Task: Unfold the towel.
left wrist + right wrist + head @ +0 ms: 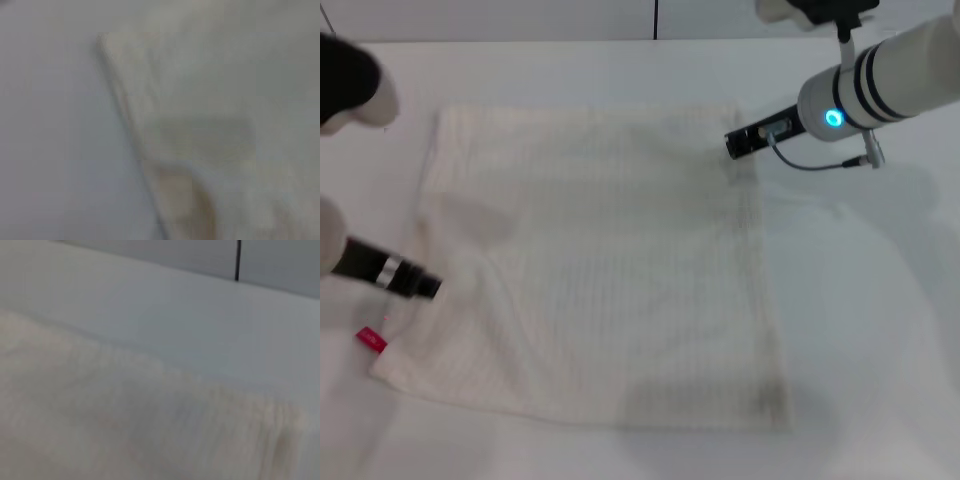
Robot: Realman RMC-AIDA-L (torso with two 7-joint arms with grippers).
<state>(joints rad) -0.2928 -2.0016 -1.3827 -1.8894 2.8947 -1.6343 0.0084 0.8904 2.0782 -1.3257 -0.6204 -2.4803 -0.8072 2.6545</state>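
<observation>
The cream-white towel (600,270) lies spread flat on the white table, roughly square, with faint ribbed stripes. Its red label tag (371,340) sticks out at the near left corner. My left gripper (428,289) is at the towel's left edge, just above the tag corner. My right gripper (732,145) is at the towel's far right corner. The left wrist view shows a towel edge (130,120) close up against the table. The right wrist view shows the towel's surface (100,420) and the table behind it.
The white table (870,320) extends around the towel on all sides. A dark vertical seam (237,260) marks the wall behind the table's far edge.
</observation>
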